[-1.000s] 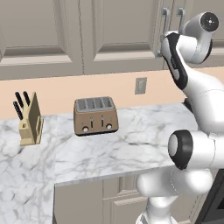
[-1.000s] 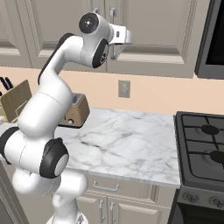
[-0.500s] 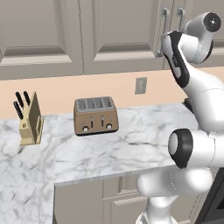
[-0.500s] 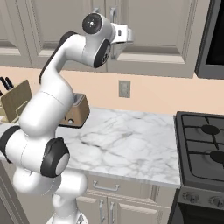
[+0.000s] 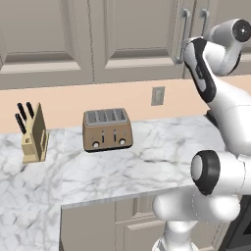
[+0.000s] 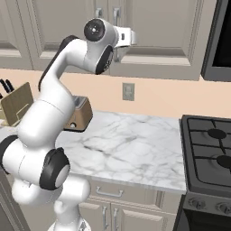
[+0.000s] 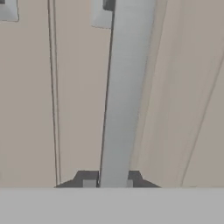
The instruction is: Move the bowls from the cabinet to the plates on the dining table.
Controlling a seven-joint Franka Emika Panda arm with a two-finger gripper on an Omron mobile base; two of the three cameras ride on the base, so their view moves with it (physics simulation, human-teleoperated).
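The gripper [image 7: 109,183] is pinched tight on a long metal handle [image 7: 124,92] — one dark finger [image 7: 87,179] on each side of the bar. The handle runs straight up from between the fingers. It belongs to the cabinet [image 7: 183,87], whose door is shut flat right behind the fingers. Far below them sit a toaster [image 5: 107,129] and a knife block [image 5: 33,138] — both on the marble counter [image 5: 147,157].

closed cabinet [image 5: 132,39] doors bar the way in, toaster [image 5: 107,129] and knife block [image 5: 33,137] stand on the worktop [image 6: 131,149]
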